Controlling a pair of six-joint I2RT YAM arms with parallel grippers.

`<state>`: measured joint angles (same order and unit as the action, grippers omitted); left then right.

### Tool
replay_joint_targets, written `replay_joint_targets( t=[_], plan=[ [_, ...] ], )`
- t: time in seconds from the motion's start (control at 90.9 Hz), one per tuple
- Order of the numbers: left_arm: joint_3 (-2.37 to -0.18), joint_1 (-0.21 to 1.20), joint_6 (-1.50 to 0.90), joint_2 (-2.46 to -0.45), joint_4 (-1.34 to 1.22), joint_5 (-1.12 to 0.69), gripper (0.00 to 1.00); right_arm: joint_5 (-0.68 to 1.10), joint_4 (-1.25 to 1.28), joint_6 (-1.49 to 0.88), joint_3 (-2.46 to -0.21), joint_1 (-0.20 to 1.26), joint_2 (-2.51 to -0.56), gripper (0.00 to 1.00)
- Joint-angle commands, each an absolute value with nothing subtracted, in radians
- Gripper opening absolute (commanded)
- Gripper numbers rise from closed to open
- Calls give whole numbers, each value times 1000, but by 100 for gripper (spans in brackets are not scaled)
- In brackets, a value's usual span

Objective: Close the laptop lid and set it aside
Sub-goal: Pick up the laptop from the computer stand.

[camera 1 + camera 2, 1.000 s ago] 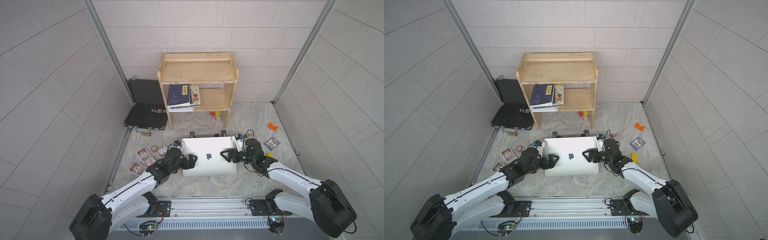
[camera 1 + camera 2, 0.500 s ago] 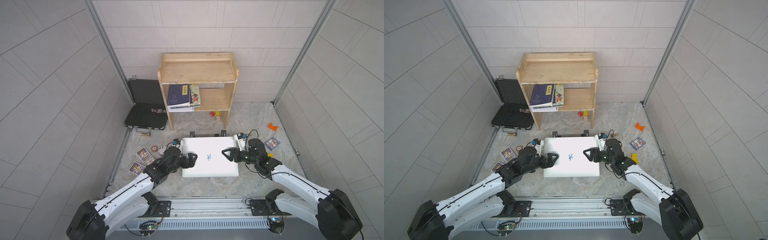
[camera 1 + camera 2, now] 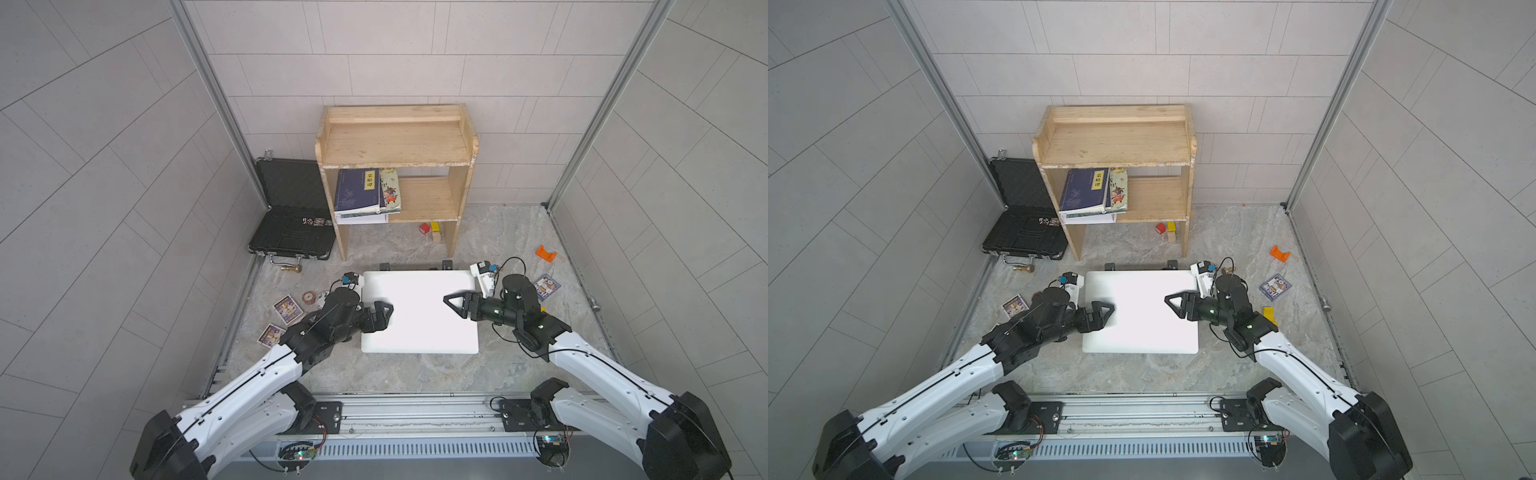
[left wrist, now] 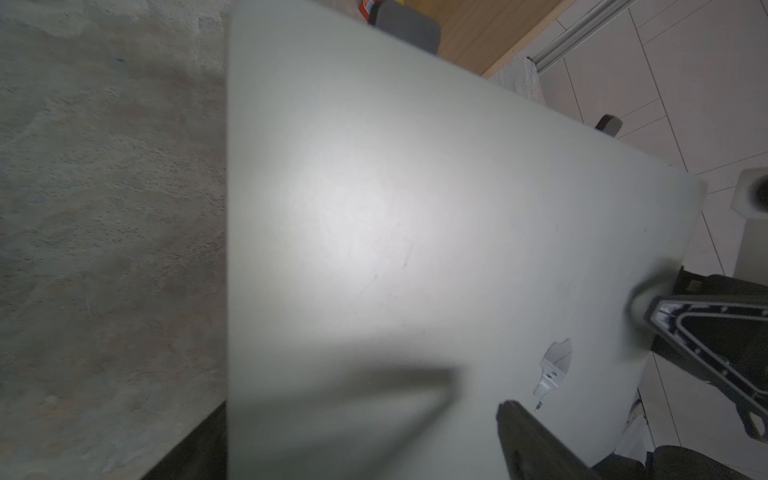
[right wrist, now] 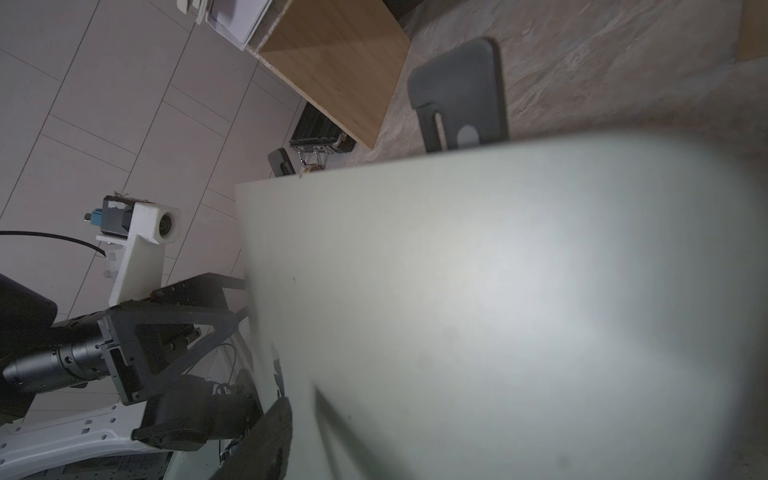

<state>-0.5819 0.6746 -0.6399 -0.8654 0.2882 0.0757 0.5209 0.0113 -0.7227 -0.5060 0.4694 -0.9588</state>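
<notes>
Since a second ago the laptop lid (image 3: 419, 328) has brightened to a blank white sheet in both top views, its apple logo lost in glare there, and the right gripper (image 3: 449, 300) has shifted slightly away from the robot's base; the logo shows only in the left wrist view. Lid down and back upward, the laptop (image 3: 1142, 336) is held up mid-table by both grippers, off a black folding stand (image 3: 384, 266), whose two feet poke out behind its far edge; whether the lid is fully shut on the base cannot be told. Over the lid's left edge the left gripper (image 3: 380, 318) has its fingers spread wide, one above the laptop and one beneath; over the right half the right gripper shows one triangular finger from above, so how far its jaws stand apart cannot be told.

Just behind the stand is a wooden shelf unit (image 3: 395, 141), with books (image 3: 361, 193) on its lower board and small coloured blocks (image 3: 430, 228) beneath; an open black briefcase (image 3: 291, 237) lies at the far left. Picture cards (image 3: 286, 308) lie left of the laptop beside the left arm; a card box (image 3: 546, 286) and an orange piece (image 3: 545, 253) lie to its right. Bare marbled table (image 3: 415, 374) runs between the laptop's near edge and the front rail (image 3: 415, 409); tiled walls close both sides.
</notes>
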Motion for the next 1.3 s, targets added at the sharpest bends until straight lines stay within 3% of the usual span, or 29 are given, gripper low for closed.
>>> replay_joint_targets(
  t=[0.0,0.616,1.288],
  plan=[
    [-672,693,-661,-836,243,11,93,599,80,-776,-559,489,-921,63],
    [-826,691,-750,-801,392,55,93,659,123,-912,-610,487,-889,47],
    [-976,658,-852,-783,465,-22,96,779,333,-1167,-618,440,-908,14]
  ],
)
